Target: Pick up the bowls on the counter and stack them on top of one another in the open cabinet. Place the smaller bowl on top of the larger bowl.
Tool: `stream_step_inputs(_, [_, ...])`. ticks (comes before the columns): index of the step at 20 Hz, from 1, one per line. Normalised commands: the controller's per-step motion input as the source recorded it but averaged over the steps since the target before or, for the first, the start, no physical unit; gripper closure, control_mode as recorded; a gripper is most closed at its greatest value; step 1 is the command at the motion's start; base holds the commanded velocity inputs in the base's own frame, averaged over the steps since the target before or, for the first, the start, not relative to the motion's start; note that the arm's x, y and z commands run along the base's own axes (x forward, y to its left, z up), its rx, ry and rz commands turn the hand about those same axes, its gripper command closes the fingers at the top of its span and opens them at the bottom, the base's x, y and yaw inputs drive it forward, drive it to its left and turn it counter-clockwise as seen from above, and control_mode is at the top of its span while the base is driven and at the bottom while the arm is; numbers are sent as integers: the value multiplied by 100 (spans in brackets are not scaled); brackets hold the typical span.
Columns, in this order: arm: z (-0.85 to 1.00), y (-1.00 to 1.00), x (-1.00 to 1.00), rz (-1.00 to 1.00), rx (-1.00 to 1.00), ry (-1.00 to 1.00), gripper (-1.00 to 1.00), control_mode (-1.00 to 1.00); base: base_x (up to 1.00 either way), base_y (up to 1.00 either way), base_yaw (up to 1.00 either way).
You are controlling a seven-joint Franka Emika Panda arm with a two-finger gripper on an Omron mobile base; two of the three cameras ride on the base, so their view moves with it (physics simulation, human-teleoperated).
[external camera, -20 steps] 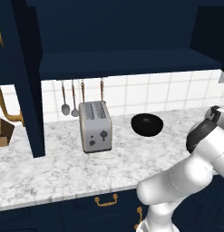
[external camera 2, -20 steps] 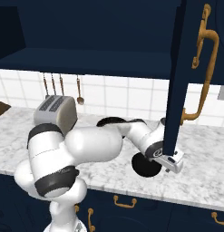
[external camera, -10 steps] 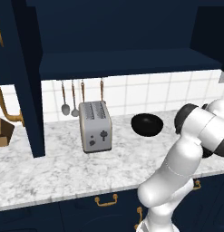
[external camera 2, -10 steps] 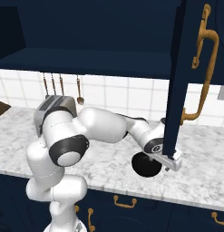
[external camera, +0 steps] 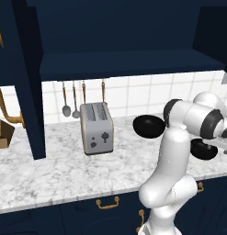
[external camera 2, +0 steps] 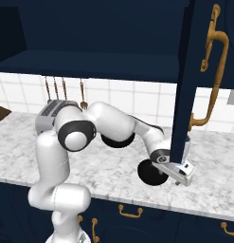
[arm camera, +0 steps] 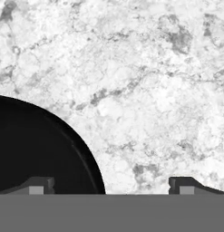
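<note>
The smaller bowl (external camera 2: 153, 172), glossy black, sits on the marble counter (external camera 2: 104, 163) near its front edge. It also fills the lower left of the hand view (arm camera: 41, 149). My gripper (arm camera: 112, 186) is open and low over this bowl's rim. One fingertip (arm camera: 38, 186) is above the bowl's inside, the other over bare marble. From the left base I see the gripper (external camera: 220, 144) beside the same bowl (external camera: 203, 149). The larger bowl (external camera: 149, 125) rests further back by the tiled wall, partly behind my arm (external camera 2: 117, 141). The open cabinet (external camera: 124, 64) hangs above with a dark shelf.
A silver toaster (external camera: 96, 127) stands left of the larger bowl, with utensils (external camera: 73, 98) hanging on the wall behind it. An open navy cabinet door (external camera 2: 187, 80) with a brass handle hangs just in front of my hand. Another door (external camera: 30, 82) hangs at the left.
My arm's elbow has swung up and over, while the hand stays by the smaller bowl and sinks slightly. Neither bowl has moved.
</note>
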Motion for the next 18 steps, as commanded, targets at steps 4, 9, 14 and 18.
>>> stream_step_inputs(4, [-28,5,0,0,0,0,-100,-100,0,0,0])
stream_step_inputs(9, [-25,36,0,0,0,0,100,-100,0,0,0])
stream_step_inputs(14, [0,38,0,0,-3,0,100,-100,0,0,0])
stream_step_inputs(18, [0,39,0,0,-4,0,100,-100,0,0,0])
